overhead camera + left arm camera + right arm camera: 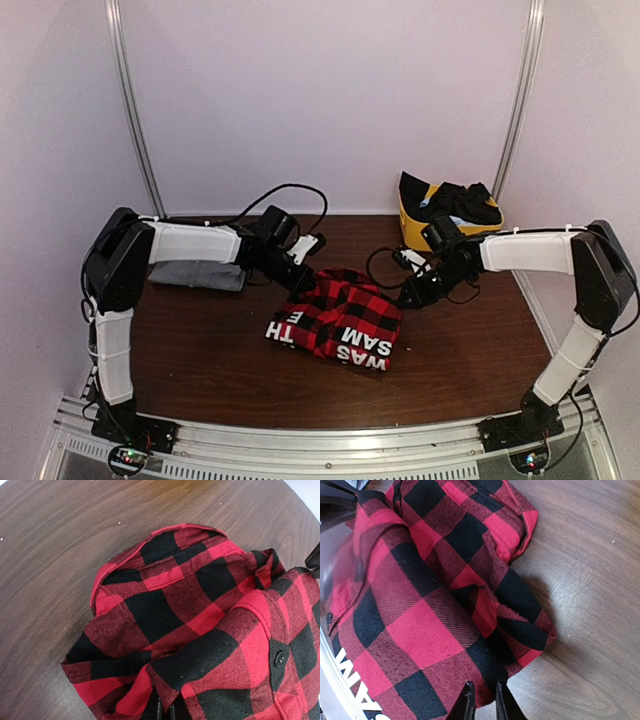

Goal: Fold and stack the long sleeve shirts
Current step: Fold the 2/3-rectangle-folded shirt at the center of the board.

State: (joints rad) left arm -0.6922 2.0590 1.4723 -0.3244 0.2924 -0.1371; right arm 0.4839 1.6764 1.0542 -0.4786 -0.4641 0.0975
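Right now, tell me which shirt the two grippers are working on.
The red-and-black check shirt mid-table: the left gripper and right gripper meet its edges. The grey shirt lies apart, under the left arm.

my top view hangs high behind the arm bases (135, 432), looking down and forward over the whole table (200, 370) to the back wall. the left wrist view sits very close above the flannel shirt (200, 630), looking down on one edge with wood beyond. the right wrist view is just as close, from the shirt's other side. all three share that shirt and the tabletop beside it.
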